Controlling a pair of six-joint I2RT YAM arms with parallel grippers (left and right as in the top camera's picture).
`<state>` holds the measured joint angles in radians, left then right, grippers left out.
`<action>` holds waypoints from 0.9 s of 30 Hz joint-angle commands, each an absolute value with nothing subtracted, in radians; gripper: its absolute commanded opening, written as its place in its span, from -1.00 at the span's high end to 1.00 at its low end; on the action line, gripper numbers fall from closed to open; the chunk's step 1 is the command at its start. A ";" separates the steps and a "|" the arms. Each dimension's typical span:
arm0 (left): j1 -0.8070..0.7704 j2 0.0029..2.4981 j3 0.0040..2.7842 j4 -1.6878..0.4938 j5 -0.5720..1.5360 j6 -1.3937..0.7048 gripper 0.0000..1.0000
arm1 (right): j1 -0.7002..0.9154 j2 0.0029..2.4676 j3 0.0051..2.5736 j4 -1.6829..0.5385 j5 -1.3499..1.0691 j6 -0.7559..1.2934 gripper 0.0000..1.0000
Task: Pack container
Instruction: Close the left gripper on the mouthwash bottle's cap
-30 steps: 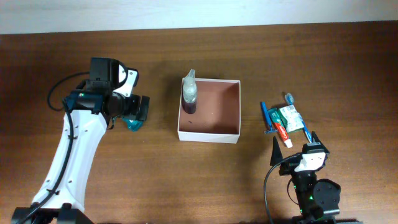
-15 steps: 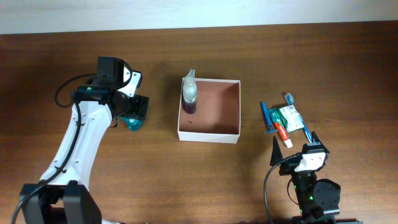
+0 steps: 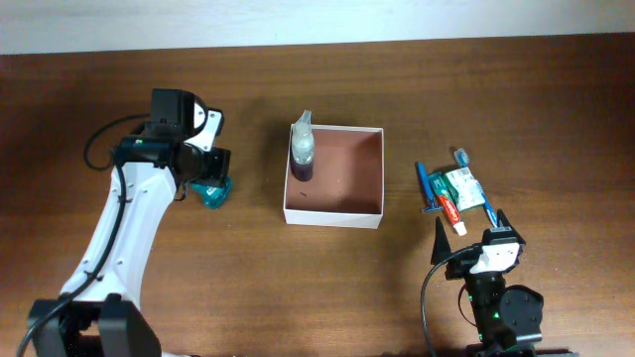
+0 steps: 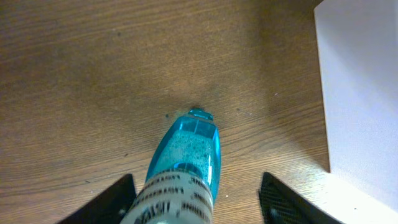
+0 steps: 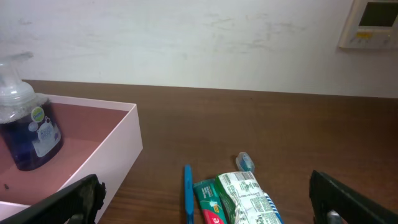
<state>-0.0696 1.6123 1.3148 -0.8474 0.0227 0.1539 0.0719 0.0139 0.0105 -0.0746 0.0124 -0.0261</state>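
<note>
Now, left fingers (image 4: pixel 112 202): apart astride the teal bottle (image 4: pixel 186 152), ready to grip, I judge.
Right fingers (image 5: pixel 78 199): spread, empty, parked.
Container (image 3: pixel 347 183): pump bottle (image 3: pixel 303 154) in corner, room left.

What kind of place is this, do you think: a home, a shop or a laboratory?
Probably a robot laboratory or test room: a white robot arm at a wooden table, toiletries laid out beside the container, and a plain wall with a small control panel.
</note>
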 commanded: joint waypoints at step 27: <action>-0.062 1.555 1.342 -0.844 0.004 0.151 0.08 | 0.078 0.006 0.006 -0.081 0.011 -0.022 -0.97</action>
<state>-0.0696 1.5696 1.3186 -0.8474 0.0113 0.1532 0.0719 0.0139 0.0105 -0.0746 0.0124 -0.0261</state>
